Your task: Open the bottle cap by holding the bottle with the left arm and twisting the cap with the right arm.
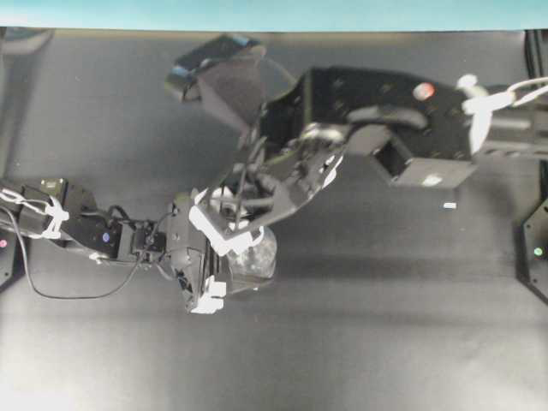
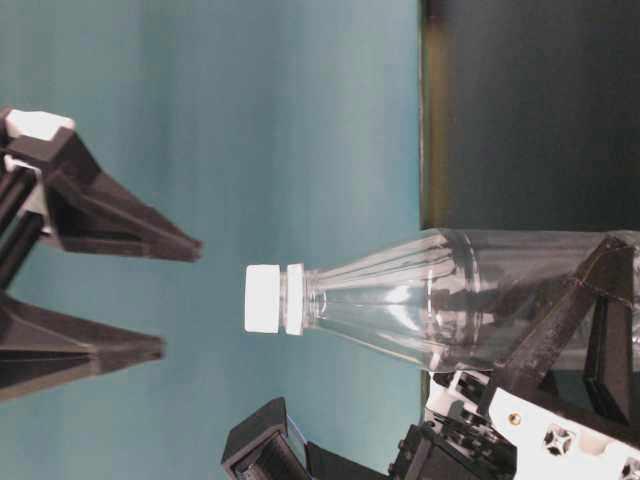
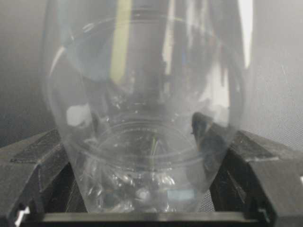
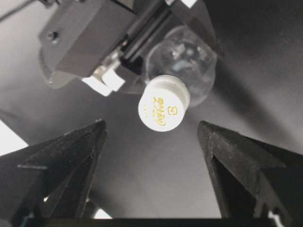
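The clear plastic bottle (image 3: pixel 142 94) sits between the two black fingers (image 3: pixel 33 170) of my left gripper (image 3: pixel 137 142), which is shut on its lower body. In the overhead view the left gripper (image 1: pixel 223 265) holds the bottle (image 1: pixel 261 253) near the table's middle. The white bottle cap (image 4: pixel 163 109) is on the neck and points at my right gripper (image 4: pixel 152 124), which is open, its fingertips (image 4: pixel 94 130) just short of the cap on either side. From table level the cap (image 2: pixel 263 298) faces the gap of the open right gripper (image 2: pixel 182 297), with a small space between them.
A tiny white fleck (image 1: pixel 449 205) lies on the dark table mat (image 1: pixel 385 325) to the right. The right arm's boxy block (image 1: pixel 402 128) hangs over the back middle. A teal wall (image 1: pixel 274 13) runs along the far edge.
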